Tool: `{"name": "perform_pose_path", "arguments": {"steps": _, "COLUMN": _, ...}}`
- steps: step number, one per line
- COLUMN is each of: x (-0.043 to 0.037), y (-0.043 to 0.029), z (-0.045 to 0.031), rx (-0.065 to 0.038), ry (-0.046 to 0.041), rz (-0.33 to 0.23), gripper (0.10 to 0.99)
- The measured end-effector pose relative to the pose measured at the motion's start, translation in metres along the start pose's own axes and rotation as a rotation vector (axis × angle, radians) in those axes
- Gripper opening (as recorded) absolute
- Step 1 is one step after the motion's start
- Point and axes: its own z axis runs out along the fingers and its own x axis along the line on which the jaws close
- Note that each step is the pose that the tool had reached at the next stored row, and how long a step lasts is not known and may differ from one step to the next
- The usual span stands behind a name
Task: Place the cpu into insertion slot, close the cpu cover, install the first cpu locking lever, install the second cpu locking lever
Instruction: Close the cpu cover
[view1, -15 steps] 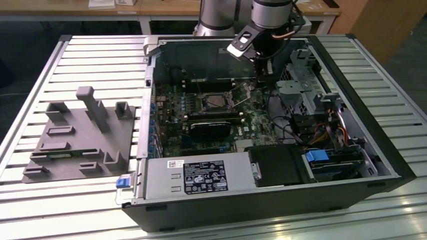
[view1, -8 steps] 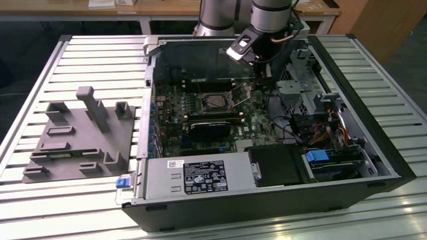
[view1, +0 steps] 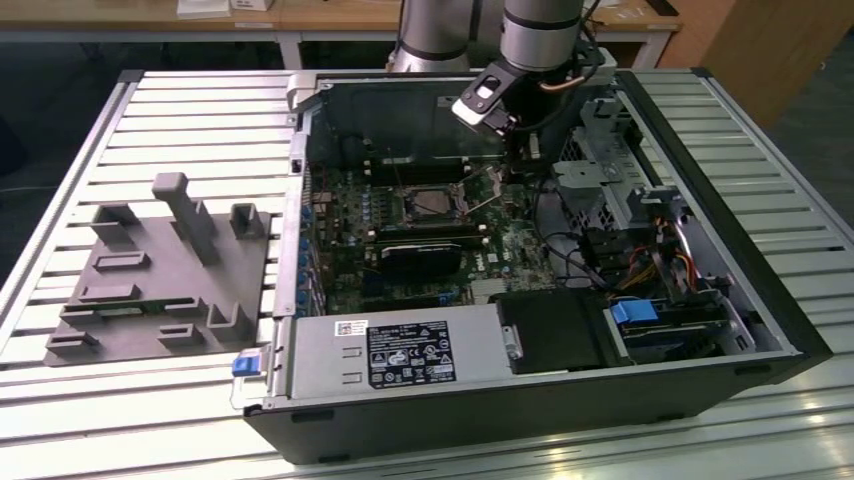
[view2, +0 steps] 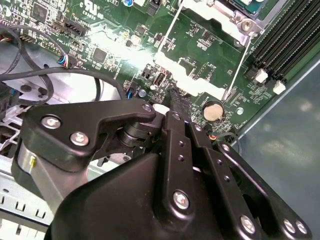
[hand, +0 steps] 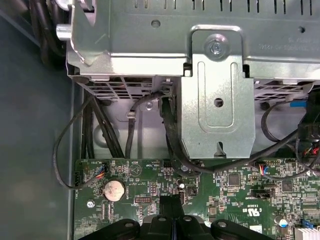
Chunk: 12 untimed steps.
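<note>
In the exterior view my gripper (view1: 513, 178) reaches down into the open computer case, just to the exterior view's right of the insertion slot (view1: 430, 203). The slot is a silver-rimmed square with a dark grey centre. The cpu lies in it. In the second wrist view the cpu cover (view2: 192, 77), a thin silver frame, stands swung open from the insertion slot (view2: 235, 15), with green board showing through its cut-out. My gripper (view2: 176, 97) has its black fingers together at the cover's free edge. In the first wrist view my gripper (hand: 172, 202) points at the board, shut, with nothing seen between the fingers.
A silver drive cage (hand: 215, 100) and black cables (hand: 165, 125) rise close beyond the fingertips. A coin battery (view2: 212, 111) and long memory slots (view2: 285, 45) lie nearby. A black block (view1: 416, 255) sits below the socket. A grey fixture (view1: 160, 270) stands at the exterior view's left.
</note>
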Motion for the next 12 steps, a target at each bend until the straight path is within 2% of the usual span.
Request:
{"name": "perform_pose_path", "arguments": {"steps": 3, "x": 0.0000, "y": 0.0001, "z": 0.0000, "rx": 0.000, "ry": 0.0000, "rz": 0.000, "gripper": 0.102}}
{"name": "perform_pose_path", "arguments": {"steps": 4, "x": 0.0000, "y": 0.0002, "z": 0.0001, "rx": 0.005, "ry": 0.0001, "rz": -0.001, "gripper": 0.102}}
{"name": "perform_pose_path", "arguments": {"steps": 5, "x": 0.0000, "y": 0.0004, "z": 0.0002, "rx": 0.017, "ry": -0.0001, "rz": -0.001, "gripper": 0.102}}
{"name": "perform_pose_path", "arguments": {"steps": 9, "x": 0.0001, "y": 0.0014, "z": 0.0008, "rx": 0.083, "ry": -0.0012, "rz": -0.004, "gripper": 0.102}}
{"name": "perform_pose_path", "arguments": {"steps": 10, "x": 0.0001, "y": 0.0016, "z": 0.0008, "rx": 0.096, "ry": -0.0015, "rz": -0.005, "gripper": 0.102}}
{"name": "perform_pose_path", "arguments": {"steps": 11, "x": 0.0001, "y": 0.0016, "z": 0.0009, "rx": 0.104, "ry": -0.0017, "rz": -0.005, "gripper": 0.102}}
{"name": "perform_pose_path", "arguments": {"steps": 12, "x": 0.0001, "y": 0.0016, "z": 0.0009, "rx": 0.106, "ry": -0.0016, "rz": -0.005, "gripper": 0.102}}
